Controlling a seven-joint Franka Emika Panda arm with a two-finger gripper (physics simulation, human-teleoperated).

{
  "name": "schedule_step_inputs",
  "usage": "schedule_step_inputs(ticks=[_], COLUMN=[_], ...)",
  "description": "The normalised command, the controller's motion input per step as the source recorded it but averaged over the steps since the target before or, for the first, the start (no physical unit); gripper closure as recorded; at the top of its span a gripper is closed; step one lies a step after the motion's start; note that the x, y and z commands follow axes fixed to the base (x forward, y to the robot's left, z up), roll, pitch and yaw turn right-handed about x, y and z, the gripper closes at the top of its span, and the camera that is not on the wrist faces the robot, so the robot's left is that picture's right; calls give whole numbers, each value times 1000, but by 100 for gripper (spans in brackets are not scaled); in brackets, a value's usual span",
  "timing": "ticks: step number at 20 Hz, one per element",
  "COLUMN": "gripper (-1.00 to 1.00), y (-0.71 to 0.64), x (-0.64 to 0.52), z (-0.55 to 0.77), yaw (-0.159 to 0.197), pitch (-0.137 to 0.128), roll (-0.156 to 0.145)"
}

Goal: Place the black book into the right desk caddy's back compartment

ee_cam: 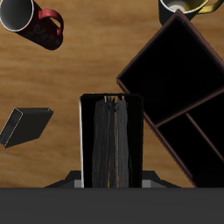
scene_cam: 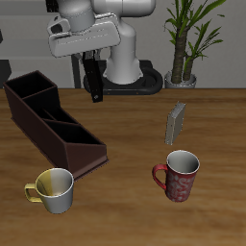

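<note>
Gripper (scene_cam: 94, 85) in the exterior view hung raised above the table (scene_cam: 125, 130), its fingers clamped on the black book (scene_cam: 95, 85), which hung upright below them, clear of the surface. It was beside the right desk caddy (scene_cam: 53, 125), near the caddy's far end, not yet over it. A grey patterned book (scene_cam: 176, 123) stood upright well apart, with a red mug (scene_cam: 177, 176) and a yellow mug (scene_cam: 53, 189) nearer the front edge. In the wrist view, the black book (ee_cam: 111, 140) was seen edge-on between the jaws, with the caddy (ee_cam: 179, 96) just beside it and its open sections visible. The step in hand appeared to be the carry. The next move would call for centring the book over the back compartment, then lowering it between the dividers before release.
</note>
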Motion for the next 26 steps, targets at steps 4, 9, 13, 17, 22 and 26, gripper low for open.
schedule_step_inputs(ticks=[4, 9, 13, 17, 22, 26], gripper=[100, 100, 100, 100, 100, 100], y=[-224, -277, -78, -38, -113, -191], x=[-28, 39, 25, 20, 11, 55], z=[62, -12, 15, 29, -11, -146], yaw=[174, 273, 147, 86, 44, 103], pitch=[14, 8, -27, -14, -4, 11], roll=[-35, -78, -30, -32, -34, -67])
